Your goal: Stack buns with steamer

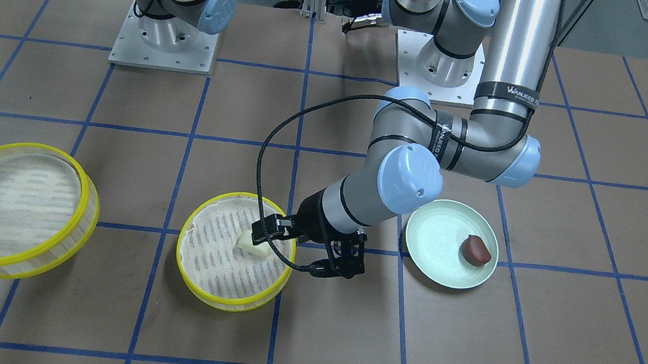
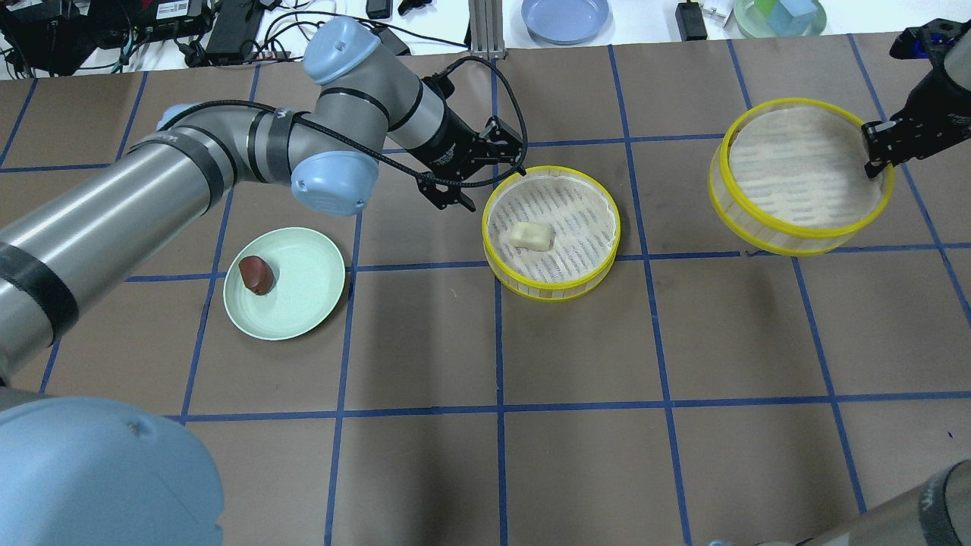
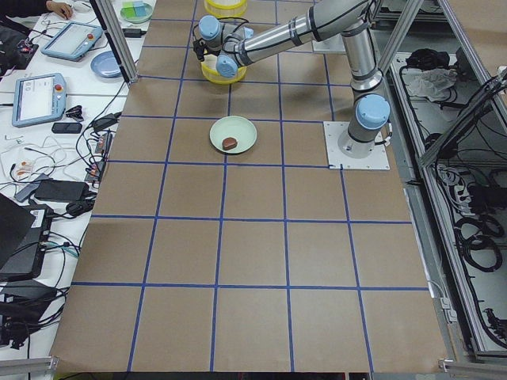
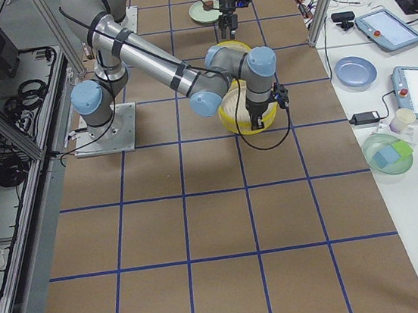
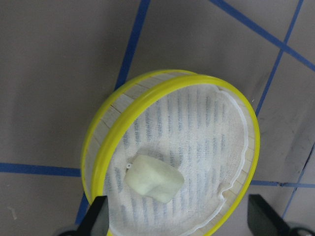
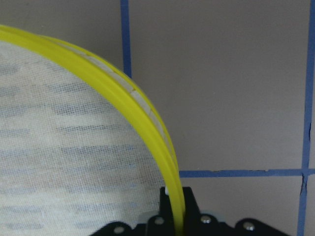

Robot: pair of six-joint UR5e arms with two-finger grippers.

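Note:
A cream-white bun (image 2: 531, 234) lies in the yellow-rimmed steamer (image 2: 554, 287) at the table's middle; it also shows in the left wrist view (image 5: 153, 178) and the front view (image 1: 252, 245). My left gripper (image 2: 485, 171) is open and empty, at that steamer's rim on the robot's left side, its fingers (image 5: 96, 216) spread wide. A dark reddish-brown bun (image 2: 256, 274) sits on the pale green plate (image 2: 303, 288). My right gripper (image 2: 876, 155) is shut on the rim of a second steamer (image 2: 796, 231), which is empty, tilted and lifted off the table (image 6: 147, 118).
The two arm bases (image 1: 165, 36) stand at the robot's side of the table. A blue plate (image 2: 565, 17) and a bowl with blocks (image 2: 780, 15) sit beyond the far edge. The left arm's cable (image 1: 264, 158) loops over the table.

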